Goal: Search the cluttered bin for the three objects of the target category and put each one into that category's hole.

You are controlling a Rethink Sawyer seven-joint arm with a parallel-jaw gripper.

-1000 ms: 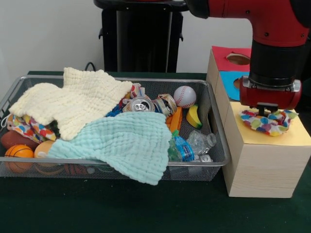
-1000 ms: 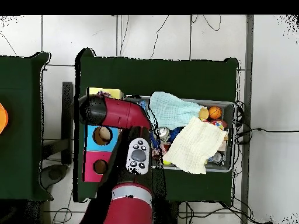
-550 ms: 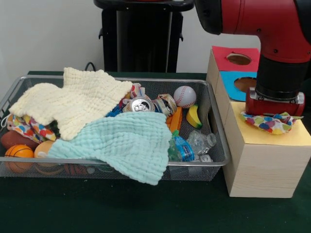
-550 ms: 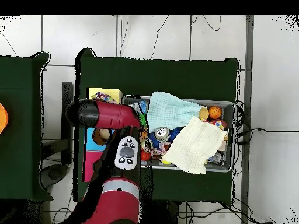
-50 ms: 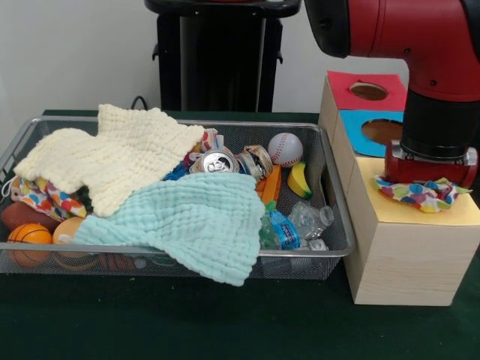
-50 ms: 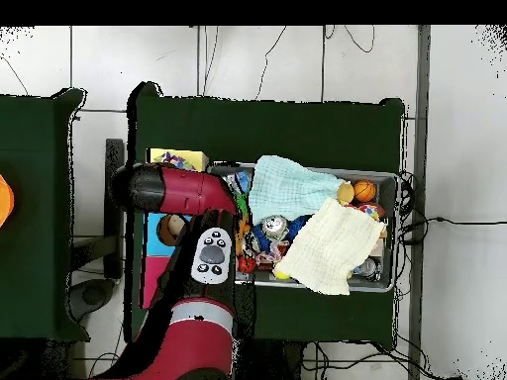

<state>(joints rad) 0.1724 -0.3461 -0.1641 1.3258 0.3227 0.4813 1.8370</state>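
Plain off-white wall (image 5: 75,52) behind the work area; dark green cloth-covered table (image 5: 187,322) fills the foreground; overhead, the same table (image 6: 297,124) stands on a floor of large pale tiles (image 6: 456,148) with dark grout lines; thin black cables (image 6: 347,40) trail across the tiles; a second dark green table (image 6: 35,218) stands apart at one side; lighting even and diffuse.

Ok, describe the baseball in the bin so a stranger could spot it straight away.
Start at the wire mesh bin and go to its back corner nearest the wooden box. The baseball sits there against the mesh, just above a yellow banana-shaped toy. It is the only white ball with red stitching; the other balls are orange or brown.
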